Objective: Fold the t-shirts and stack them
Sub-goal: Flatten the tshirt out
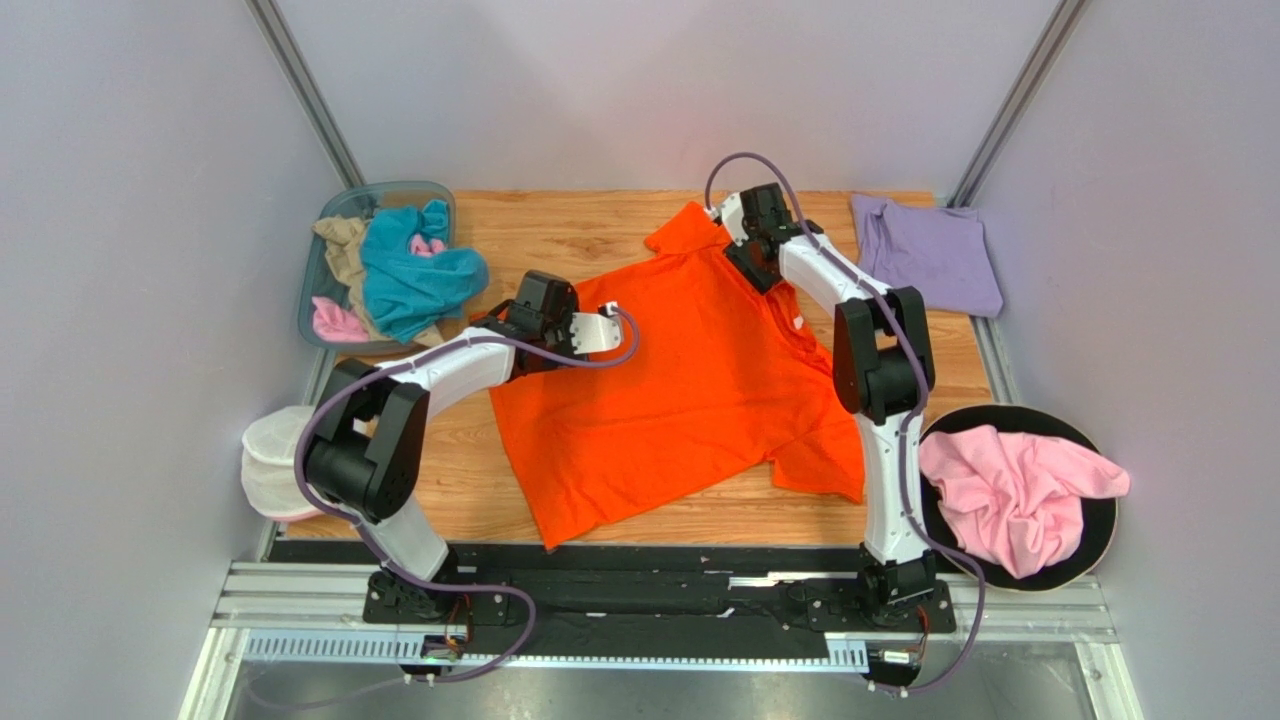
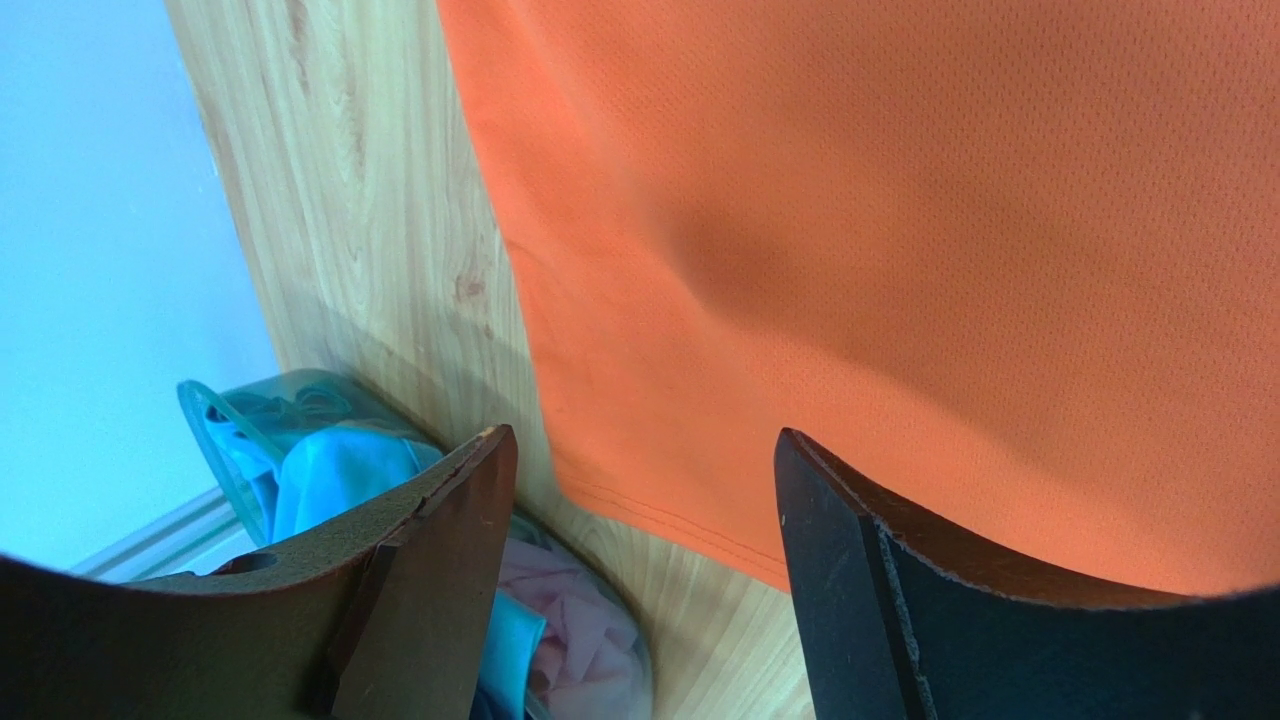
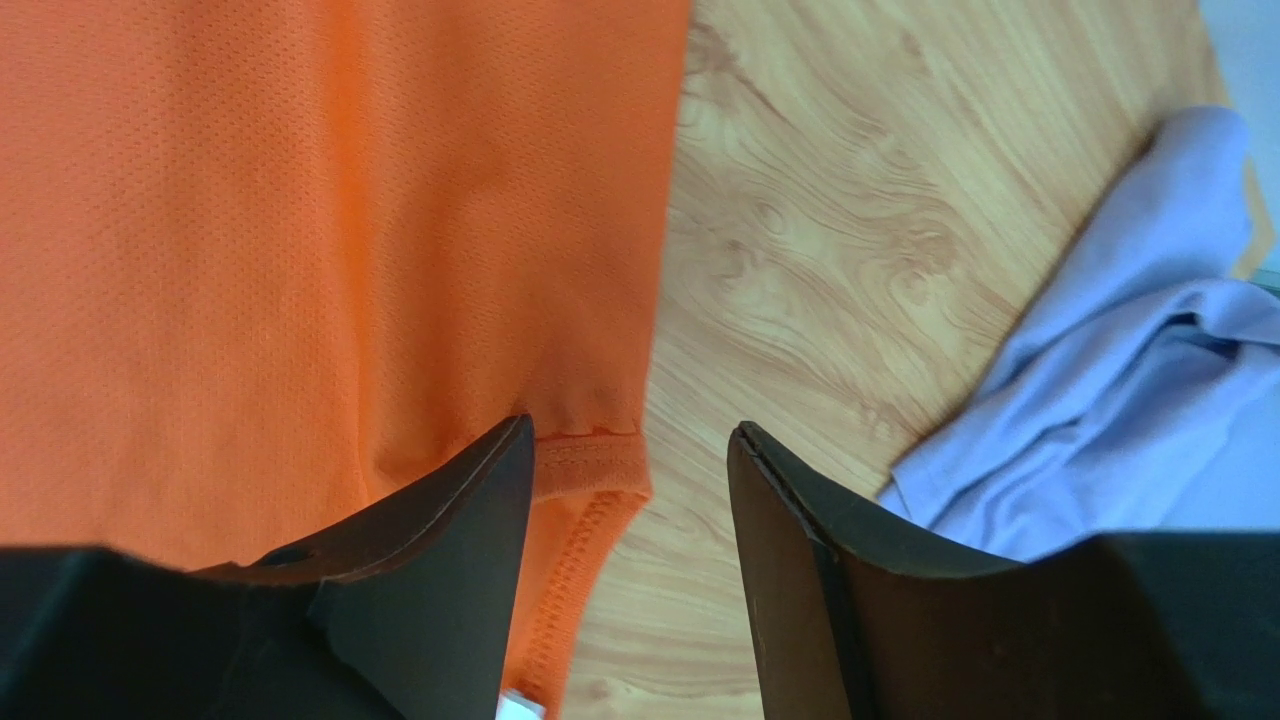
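When viewed from above, the orange t-shirt (image 1: 676,390) is seen spread open across the middle of the wooden table (image 1: 586,225). The left gripper (image 1: 609,330) is positioned over its left edge, and the right gripper (image 1: 747,255) over its far edge near the collar. The lavender t-shirt (image 1: 924,248) lies roughly folded at the far right corner. A teal t-shirt (image 1: 413,278), a tan t-shirt (image 1: 346,248) and a pink cloth (image 1: 334,318) are heaped in the clear bin (image 1: 323,225) at the far left. A pink t-shirt (image 1: 1014,488) is bunched on a black round disc (image 1: 1104,525) at the near right. A white mesh pouch (image 1: 271,458) sits at the table's near left edge.

From the left wrist, the left gripper (image 2: 643,443) is recorded with jaws apart and nothing clamped; the orange hem runs beneath the gap. Contact with the cloth cannot be determined.

From the right wrist, the right gripper (image 3: 631,428) is likewise spread and empty. One finger is placed over the orange hem, the other over bare wood, with the lavender t-shirt (image 3: 1112,375) lying apart to the side.
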Motion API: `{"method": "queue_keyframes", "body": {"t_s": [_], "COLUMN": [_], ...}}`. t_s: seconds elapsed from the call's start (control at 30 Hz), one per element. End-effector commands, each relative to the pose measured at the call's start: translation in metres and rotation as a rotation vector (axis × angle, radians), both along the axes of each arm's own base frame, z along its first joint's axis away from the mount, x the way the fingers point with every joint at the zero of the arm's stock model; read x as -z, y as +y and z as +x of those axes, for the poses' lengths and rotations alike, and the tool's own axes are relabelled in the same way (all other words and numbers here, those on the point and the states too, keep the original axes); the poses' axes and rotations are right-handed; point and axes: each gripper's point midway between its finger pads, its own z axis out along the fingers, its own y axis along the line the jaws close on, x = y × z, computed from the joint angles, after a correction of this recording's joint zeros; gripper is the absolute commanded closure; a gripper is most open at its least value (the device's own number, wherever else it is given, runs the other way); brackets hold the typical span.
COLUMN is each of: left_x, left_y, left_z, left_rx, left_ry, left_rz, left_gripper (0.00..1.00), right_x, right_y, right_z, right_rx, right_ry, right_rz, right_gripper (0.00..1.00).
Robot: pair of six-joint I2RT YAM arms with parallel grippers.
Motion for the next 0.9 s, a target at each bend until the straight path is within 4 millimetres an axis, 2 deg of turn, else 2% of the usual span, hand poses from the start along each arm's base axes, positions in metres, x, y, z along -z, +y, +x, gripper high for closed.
{"method": "queue_keyframes", "body": {"t_s": [0.0, 0.13, 0.27, 0.43, 0.5, 0.53, 0.6, 0.63, 0.87], "left_x": [-0.004, 0.007, 0.019, 0.021, 0.028, 0.023, 0.032, 0.029, 0.038], "left_y": [-0.002, -0.002, 0.001, -0.001, 0.0, -0.001, 0.002, 0.001, 0.015], "left_z": [0.005, 0.002, 0.009, 0.026, 0.032, 0.039, 0.044, 0.05, 0.077], "left_rx": [-0.028, -0.026, -0.002, 0.033, 0.047, 0.048, 0.051, 0.052, 0.057], "left_ry": [-0.027, 0.004, 0.005, -0.009, 0.005, -0.007, 0.019, 0.013, 0.022], "left_rz": [-0.04, -0.035, 0.032, 0.085, 0.11, 0.11, 0.13, 0.129, 0.179], "left_gripper": [0.27, 0.27, 0.27, 0.28, 0.28, 0.28, 0.28, 0.28, 0.28], "right_x": [-0.005, 0.018, 0.03, 0.03, 0.031, 0.03, 0.03, 0.031, 0.032], "right_y": [0.01, 0.006, 0.0, -0.006, -0.01, -0.012, -0.014, -0.016, -0.028], "right_z": [0.023, 0.028, 0.034, 0.044, 0.047, 0.049, 0.05, 0.049, 0.048], "right_rx": [-0.017, -0.02, -0.017, -0.028, -0.025, -0.026, -0.029, -0.031, -0.028], "right_ry": [-0.065, -0.055, -0.064, -0.098, -0.104, -0.112, -0.113, -0.109, -0.112], "right_rz": [0.01, -0.021, -0.075, -0.14, -0.166, -0.18, -0.196, -0.207, -0.244], "right_gripper": [0.45, 0.46, 0.46, 0.46, 0.46, 0.46, 0.46, 0.46, 0.46]}}
